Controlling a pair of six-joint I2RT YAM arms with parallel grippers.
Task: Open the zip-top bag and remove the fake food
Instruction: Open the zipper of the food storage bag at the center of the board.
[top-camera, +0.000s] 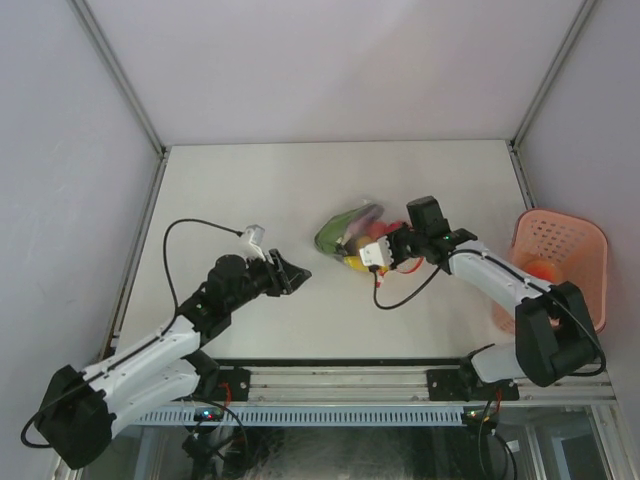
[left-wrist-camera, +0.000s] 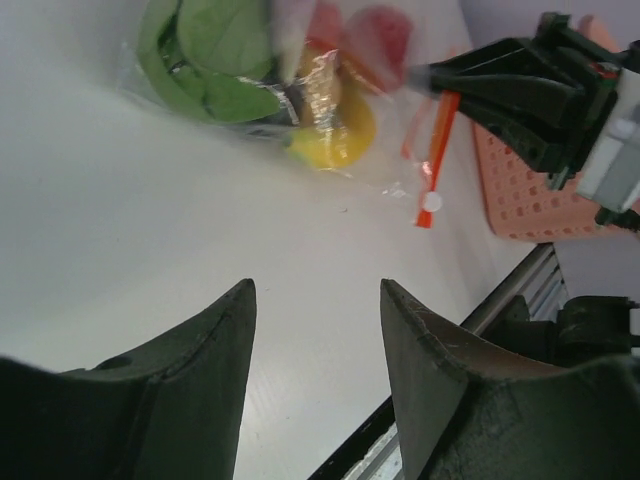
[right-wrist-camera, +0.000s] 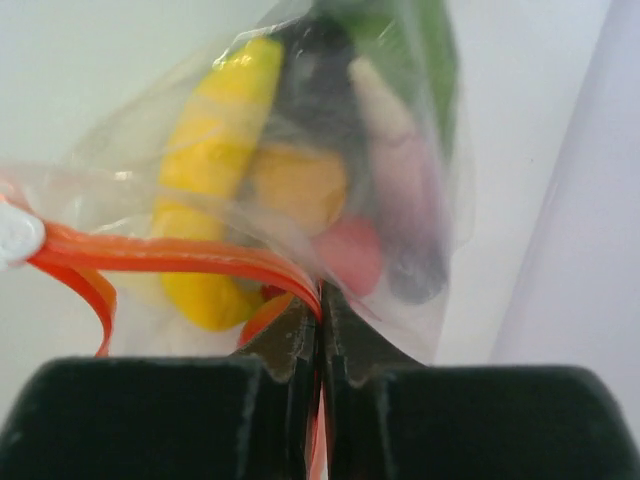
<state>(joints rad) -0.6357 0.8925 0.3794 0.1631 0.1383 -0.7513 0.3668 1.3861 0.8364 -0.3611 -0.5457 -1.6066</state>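
Zip-top bag (top-camera: 352, 238) is looking clear, crinkly, fake food (right-wrist-camera: 210, 190) bunching inside; right hand (right-wrist-camera: 320, 312) is pinching its orange strip (right-wrist-camera: 180, 255), left hand (left-wrist-camera: 315, 290) is hanging released.

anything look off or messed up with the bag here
Only the zip strip of the zip-top bag: it is buckled, its two halves bowing apart in loops where the right gripper pinches it. No tear or spill shows.
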